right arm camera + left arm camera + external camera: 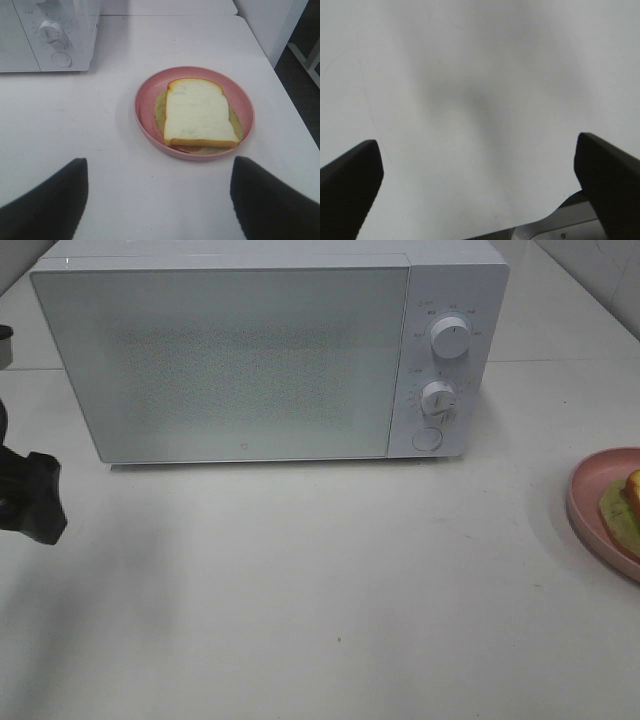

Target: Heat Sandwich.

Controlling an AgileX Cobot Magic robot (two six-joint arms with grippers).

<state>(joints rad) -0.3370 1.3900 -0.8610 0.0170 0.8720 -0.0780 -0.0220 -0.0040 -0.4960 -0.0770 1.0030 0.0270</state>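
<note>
Left gripper (477, 165): jaws spread wide, empty, over bare table (480, 75). Right gripper (159, 192): jaws wide apart, empty; the sandwich (200, 114) lies on its pink plate (145, 107) just ahead of them, untouched. Overhead, the frame edge cuts off most of the plate.

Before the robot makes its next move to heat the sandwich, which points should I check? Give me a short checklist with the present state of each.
1. Microwave door open for loading: not ok, it is closed.
2. Sandwich sits on the pink plate: ok, lying flat inside the rim.
3. Right gripper open and holding nothing: ok, the plate lies ahead of it, untouched.
4. Left gripper open and holding nothing: ok, only bare table between the fingers.
5. Table between plate and microwave free of obstacles: ok in the high view.
6. Inside of microwave free: cannot tell, the door hides it.
</note>
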